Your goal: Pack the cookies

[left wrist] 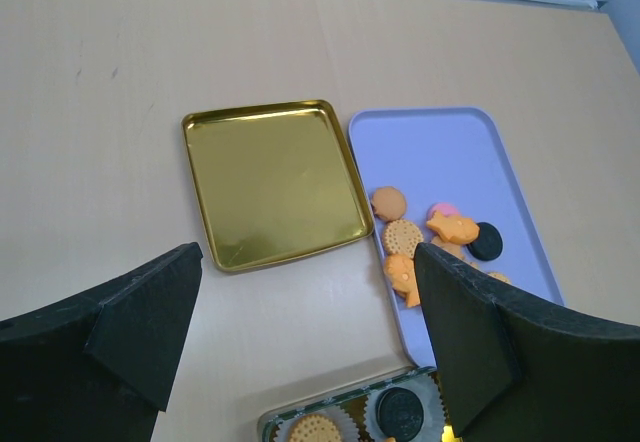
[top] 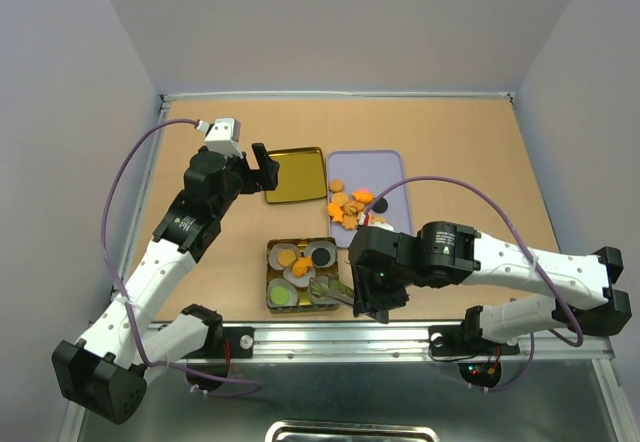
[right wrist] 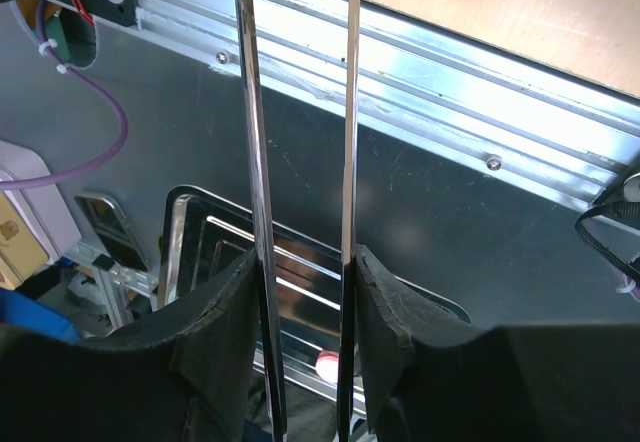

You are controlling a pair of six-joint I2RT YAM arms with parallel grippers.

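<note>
Top external shows us a few cookies (top: 350, 204) already in the tin (top: 269, 277), and more lie on the lavender tray (top: 378, 165). Our left fingers (left wrist: 130, 332) gape wide, and our right fingers (right wrist: 215, 332) squeeze tongs (right wrist: 256, 162).

Two hands are showing. Ahead of the left hand (top: 262, 169), one gold tray (left wrist: 275, 182), one lilac tray (left wrist: 430, 152), one tin (top: 268, 262) and at least six loose cookies (left wrist: 402, 237) are lying. One pair of tongs (right wrist: 249, 112) is sitting in the right hand (right wrist: 303, 292).

Bright, even light from overhead throws only soft shadows on the surface (top: 460, 142), while glare streaks the metal rail (right wrist: 430, 72) and the gold tray (left wrist: 270, 182) shines.
</note>
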